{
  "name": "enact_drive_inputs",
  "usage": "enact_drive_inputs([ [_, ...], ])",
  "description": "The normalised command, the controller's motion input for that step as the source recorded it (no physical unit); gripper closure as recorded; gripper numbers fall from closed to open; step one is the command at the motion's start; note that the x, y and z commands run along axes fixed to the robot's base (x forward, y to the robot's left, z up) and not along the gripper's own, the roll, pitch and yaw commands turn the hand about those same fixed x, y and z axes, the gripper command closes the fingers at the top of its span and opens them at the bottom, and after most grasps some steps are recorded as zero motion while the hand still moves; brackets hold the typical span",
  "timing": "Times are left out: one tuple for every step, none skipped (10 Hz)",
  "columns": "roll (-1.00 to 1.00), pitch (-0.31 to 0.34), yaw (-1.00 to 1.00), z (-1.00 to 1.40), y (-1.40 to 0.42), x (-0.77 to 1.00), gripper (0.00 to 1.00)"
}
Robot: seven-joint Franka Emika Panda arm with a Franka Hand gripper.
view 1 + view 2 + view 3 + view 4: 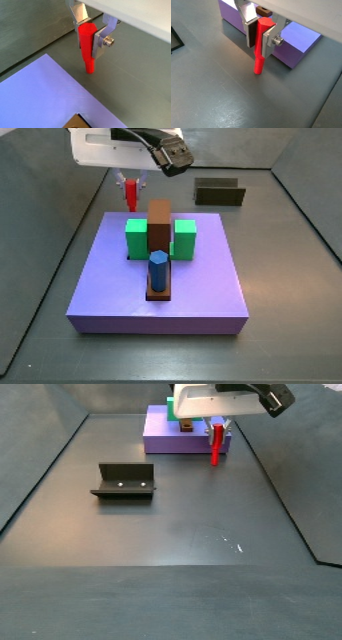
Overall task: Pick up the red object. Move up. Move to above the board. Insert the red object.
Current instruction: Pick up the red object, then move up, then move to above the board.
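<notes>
— What lies under the fingers (249,27)?

— Bare dark grey floor (174,524), ringed by grey walls. The purple slab (158,278) sits on it, and in a side view the fixture (123,481) stands well apart, toward half past seven from the slab.

— And the red object (87,47)?

— Upright between the silver plates, its tip resting below them, on the floor in both wrist views. In a side view it stands at about eleven o'clock from the board (159,243), off the slab's far edge.

— The gripper (260,31)?

— Closed on the peg's upper part, pads pressed to both sides. The board stands between two green cubes (136,238), the blue peg (158,270) at its near end.
</notes>
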Motion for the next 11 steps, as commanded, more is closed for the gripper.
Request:
enact_drive_inputs([
  [0.0,0.0,0.0,0.0,0.0,0.0,1.0],
  [0.0,0.0,0.0,0.0,0.0,0.0,1.0],
  [0.0,0.0,0.0,0.83,0.0,0.0,1.0],
  [0.0,0.026,-0.05,0.8,0.03,-0.05,1.0],
  [-0.02,0.045,-0.04,0.53,0.02,-0.07,1.0],
  [-0.04,0.019,-0.02,0.24,0.01,-0.03,1.0],
  [0.0,0.0,0.0,1.4,0.0,0.0,1.0],
  [0.0,0.031,0.01,1.4,0.0,-0.01,1.0],
  [-0.03,0.012,0.0,1.4,0.0,-0.05,1.0],
  [-0.04,0.003,0.0,1.4,0.0,-0.02,1.0],
  [-0.05,0.066,0.0,1.4,-0.01,0.05,1.0],
])
